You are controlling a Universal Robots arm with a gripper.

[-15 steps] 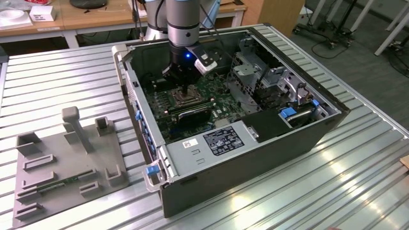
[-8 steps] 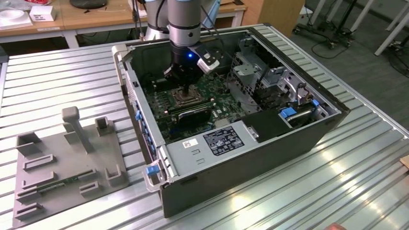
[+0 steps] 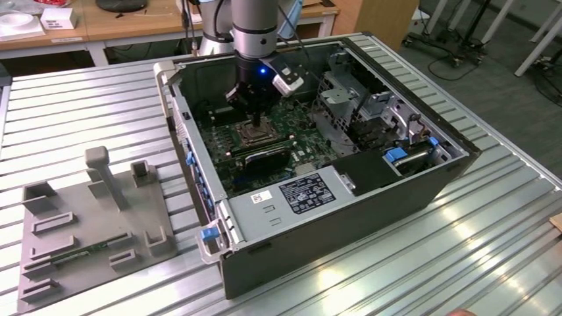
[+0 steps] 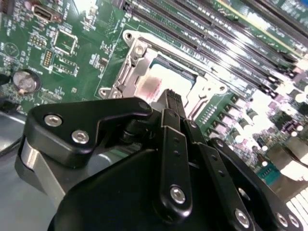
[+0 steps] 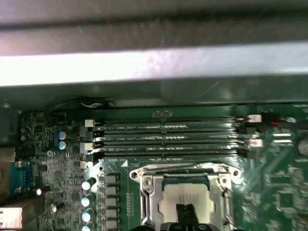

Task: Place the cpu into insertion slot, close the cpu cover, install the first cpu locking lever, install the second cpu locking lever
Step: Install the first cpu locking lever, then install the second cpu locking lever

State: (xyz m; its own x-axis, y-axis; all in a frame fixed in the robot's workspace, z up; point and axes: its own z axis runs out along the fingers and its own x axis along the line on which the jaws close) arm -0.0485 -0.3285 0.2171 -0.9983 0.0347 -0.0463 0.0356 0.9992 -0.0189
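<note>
Gripper (image 4: 172, 103) pressed together, tips down on the cpu (image 5: 185, 204) inside the closed cpu cover (image 5: 185, 180), probably seating it squarely.

Pale silvery-beige square cpu (image 5: 185, 204) seated flat in the insertion slot (image 3: 255, 136), amid green motherboard. Silvery cut-out cpu cover (image 5: 150, 192) lowered flat around the chip, framing it in both wrist views.

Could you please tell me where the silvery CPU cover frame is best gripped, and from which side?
Probably one thin side bar, pinched from straight above: the silvery square metal cover frame lies flat around the pale square chip, centre cut out, so only its rim offers an edge.
</note>
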